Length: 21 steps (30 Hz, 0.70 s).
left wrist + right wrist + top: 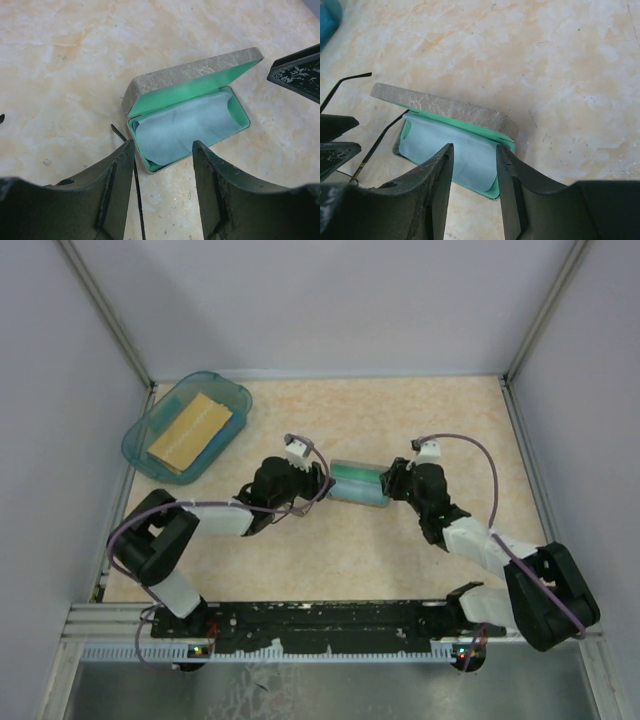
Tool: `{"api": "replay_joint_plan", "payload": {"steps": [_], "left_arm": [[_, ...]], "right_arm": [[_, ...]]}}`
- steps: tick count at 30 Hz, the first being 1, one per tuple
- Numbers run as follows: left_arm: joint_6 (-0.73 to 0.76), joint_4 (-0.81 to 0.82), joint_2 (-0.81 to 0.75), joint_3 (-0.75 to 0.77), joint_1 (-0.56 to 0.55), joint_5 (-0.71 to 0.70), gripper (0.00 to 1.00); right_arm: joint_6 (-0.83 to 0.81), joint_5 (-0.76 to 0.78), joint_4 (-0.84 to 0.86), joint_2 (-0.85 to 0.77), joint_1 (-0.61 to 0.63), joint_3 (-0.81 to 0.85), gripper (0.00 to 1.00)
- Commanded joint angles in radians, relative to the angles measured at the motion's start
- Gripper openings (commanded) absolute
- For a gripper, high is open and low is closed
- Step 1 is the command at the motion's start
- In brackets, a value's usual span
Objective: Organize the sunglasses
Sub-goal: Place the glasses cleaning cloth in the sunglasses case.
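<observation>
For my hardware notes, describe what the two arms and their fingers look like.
The left arm and right arm are black with white link sections. A purple cable loops to a white block at each wrist. The left fingers and right fingers are dark, broad, and scuffed with pale scratches.

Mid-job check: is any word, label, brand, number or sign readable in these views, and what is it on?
None readable in any view.
The grey case is plain on its lid and green lining.
The light blue cloth carries no print.
The blue tray and the tan block in it show no marking at this size.
The right end effector shows only scuffs, not letters.
</observation>
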Motion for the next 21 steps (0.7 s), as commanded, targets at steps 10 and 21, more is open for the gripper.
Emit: {"api": "replay_joint_plan", "payload": {"steps": [10,21], "left_arm": [[-0.04,-0.046,-0.265,-0.151,0.001,-0.082,0.58],[-0.097,-0.252,-0.653,-0.345,0.002,-0.232,1.0]], "right_arm": [[-0.004,0.043,-0.108,-0.147,0.042,-0.022,0.54],[0.027,0.087,-0.325,-0.299,0.06,-0.034,0.64]]}}
